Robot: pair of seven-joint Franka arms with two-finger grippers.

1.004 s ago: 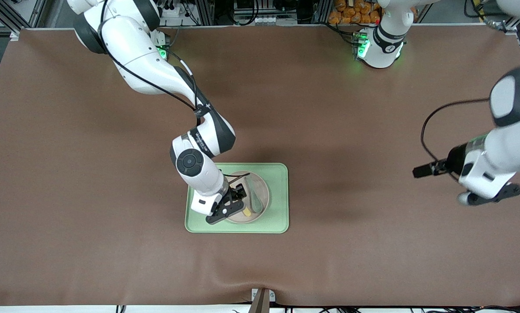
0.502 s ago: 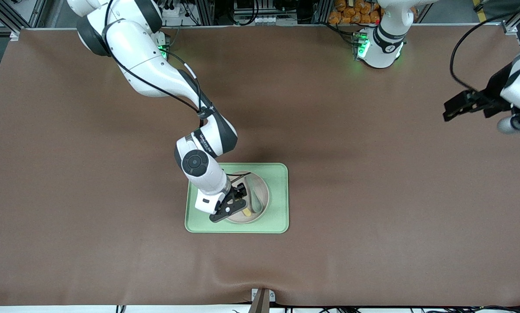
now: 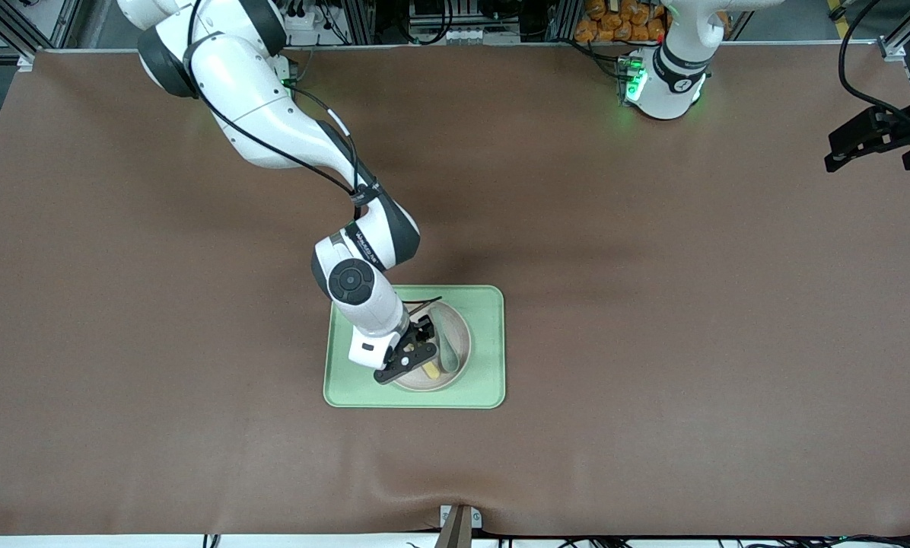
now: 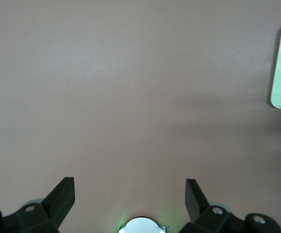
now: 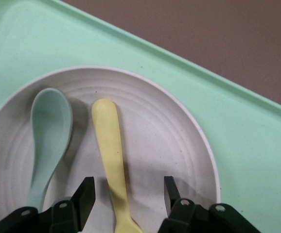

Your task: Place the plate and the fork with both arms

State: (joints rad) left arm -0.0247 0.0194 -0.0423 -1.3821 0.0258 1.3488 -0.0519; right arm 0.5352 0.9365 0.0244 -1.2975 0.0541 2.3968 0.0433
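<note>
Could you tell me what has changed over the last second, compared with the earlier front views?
The left gripper, open and empty, swung away toward the bases' edge of the table. The right gripper shifted slightly over the round cream plate, straddling the pale-yellow plastic fork. Plate, fork, muted-green spoon and light-green rectangular tray stayed put.

The left end effector (image 3: 873, 141) has swung away toward the table's edge.

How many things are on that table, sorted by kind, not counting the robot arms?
Tray: 1, light green
Plate: 1, cream, on the tray
Fork: 1, pale yellow, lying on the plate
Spoon: 1, muted green, lying on the plate beside the fork
Total: 4
</note>
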